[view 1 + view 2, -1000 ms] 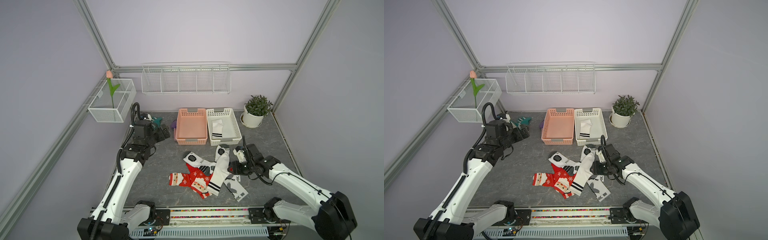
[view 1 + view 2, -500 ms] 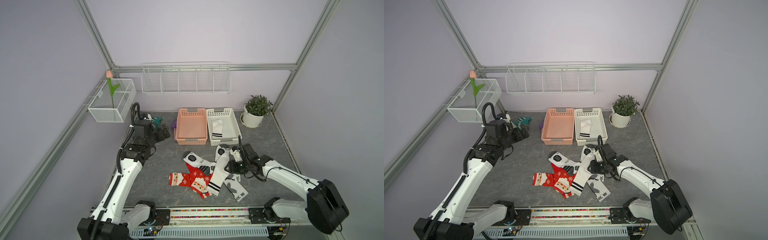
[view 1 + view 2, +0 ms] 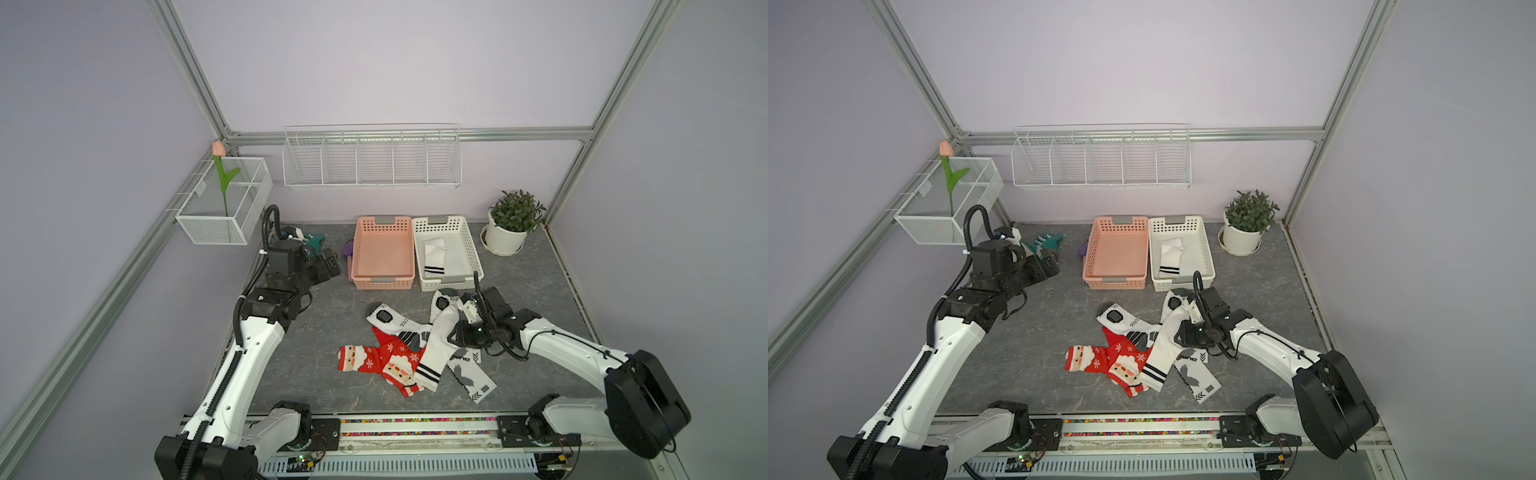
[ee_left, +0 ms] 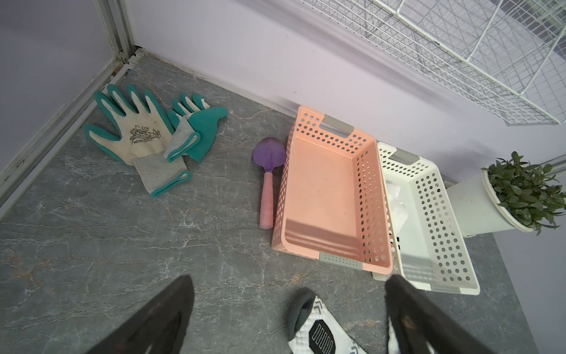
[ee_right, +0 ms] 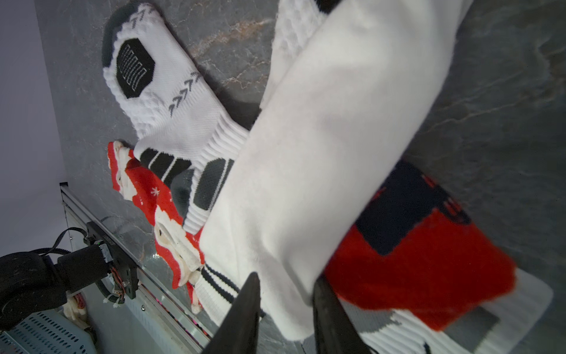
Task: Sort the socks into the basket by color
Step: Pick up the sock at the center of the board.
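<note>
1. The right arm reaches low from its base at the near right, leftwards to the pile of socks in the middle of the grey marbled surface [image 3: 320, 332]. Its wrist is bent downwards.
2. The right pincer [image 5: 286, 306] is narrow. A fold of the long white sock with two black stripes [image 3: 438, 349] lies between its closing fingers [image 5: 242, 312].
3. This sock lies slantwise over the red Santa socks [image 3: 374, 357] and over the white sock with a black hexagon patch [image 3: 384, 318]. A white sock with grey graphic print [image 3: 469, 374] lies at the near right of the pile.
4. One more white striped sock [image 3: 435, 259] lies in the white perforated plastic basket [image 3: 473, 253] at the far side. This basket stands just right of the pink perforated plastic basket [image 3: 384, 257].
5. The left arm stretches from its base at the near left towards the far side, with the elbow raised and the wrist turned to the right.
6. The left pincer [image 3: 330, 266] is wide and holds nothing. It hovers above the surface, just left of the pink basket.
</note>
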`<state>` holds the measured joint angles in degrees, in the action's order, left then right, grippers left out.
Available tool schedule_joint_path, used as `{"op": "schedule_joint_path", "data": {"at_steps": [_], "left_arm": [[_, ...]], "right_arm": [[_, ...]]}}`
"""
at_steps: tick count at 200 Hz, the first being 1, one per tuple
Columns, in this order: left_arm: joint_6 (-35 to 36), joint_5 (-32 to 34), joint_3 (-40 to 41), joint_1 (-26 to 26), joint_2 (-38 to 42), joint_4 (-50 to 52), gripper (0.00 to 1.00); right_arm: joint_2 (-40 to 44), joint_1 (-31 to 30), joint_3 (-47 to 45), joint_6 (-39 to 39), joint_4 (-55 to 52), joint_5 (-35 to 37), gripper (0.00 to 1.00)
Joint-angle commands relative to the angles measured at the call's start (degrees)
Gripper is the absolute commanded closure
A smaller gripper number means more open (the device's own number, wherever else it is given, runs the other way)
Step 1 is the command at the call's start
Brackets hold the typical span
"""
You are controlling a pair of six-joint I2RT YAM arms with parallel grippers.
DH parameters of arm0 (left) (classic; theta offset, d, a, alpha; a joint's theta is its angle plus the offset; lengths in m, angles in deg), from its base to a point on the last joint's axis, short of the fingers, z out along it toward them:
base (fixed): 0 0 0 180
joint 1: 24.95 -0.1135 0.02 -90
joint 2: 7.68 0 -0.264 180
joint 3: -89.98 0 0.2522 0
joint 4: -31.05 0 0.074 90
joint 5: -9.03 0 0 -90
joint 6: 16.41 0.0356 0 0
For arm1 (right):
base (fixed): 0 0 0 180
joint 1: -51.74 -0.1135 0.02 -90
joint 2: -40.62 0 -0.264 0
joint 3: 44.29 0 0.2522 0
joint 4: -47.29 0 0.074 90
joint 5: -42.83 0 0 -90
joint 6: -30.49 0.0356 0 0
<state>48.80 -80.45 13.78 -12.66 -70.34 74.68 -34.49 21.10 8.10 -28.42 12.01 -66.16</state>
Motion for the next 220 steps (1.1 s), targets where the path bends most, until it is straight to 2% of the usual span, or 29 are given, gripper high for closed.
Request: {"op": "schedule_joint_path", "data": {"at_steps": [1, 66, 162, 220], "left_arm": [[-0.60, -0.23, 0.56, 0.19, 0.03, -0.33, 0.00], [-0.72, 0.04, 0.56, 0.18, 0.05, -0.20, 0.00], [-0.63, 0.01, 0.56, 0.19, 0.03, -0.29, 0.00], [-0.61, -0.25, 0.56, 0.19, 0.16, -0.39, 0.00]], "right_arm": [[1.69, -0.60, -1.28, 0.46, 0.06, -2.13, 0.68], [-0.17, -0.66, -2.07, 0.11, -0.33, -1.44, 0.69], [-2.94, -0.68, 0.08, -0.68, 0.05, -1.93, 0.90], [0.58, -1.02, 3.43, -1.56, -4.69, -2.79, 0.93]]}}
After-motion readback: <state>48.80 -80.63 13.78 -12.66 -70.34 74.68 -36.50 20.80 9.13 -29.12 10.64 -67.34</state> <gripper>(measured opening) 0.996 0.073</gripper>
